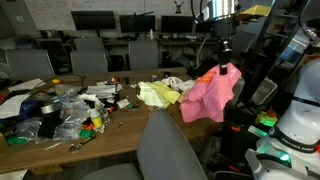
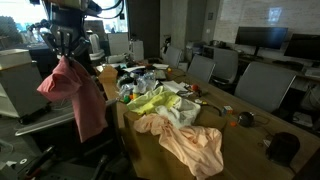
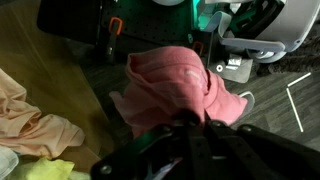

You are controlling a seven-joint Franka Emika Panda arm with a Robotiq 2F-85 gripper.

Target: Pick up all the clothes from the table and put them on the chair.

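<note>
Office desks with dark monitors and grey chairs fill the background behind a long wooden tabletop (image 1: pixel 130 135). The end effector (image 1: pixel 222 62) hangs past one end of it, clamped on the pink cloth (image 1: pixel 210 97). The cloth is bunched at the top between the fingers and droops straight below them in loose folds, clear of the wood. In the wrist view the pink cloth (image 3: pixel 170 90) spills away from the dark end effector (image 3: pixel 195 125) over the floor beside the tabletop's edge. A peach cloth lies on the tabletop near the hanging one, and a yellow cloth lies crumpled further along. Plastic wrappers and small clutter (image 1: pixel 60 110) cover the far part. A grey chair (image 1: pixel 170 150) stands at the near side, apart from the pink cloth.
</note>
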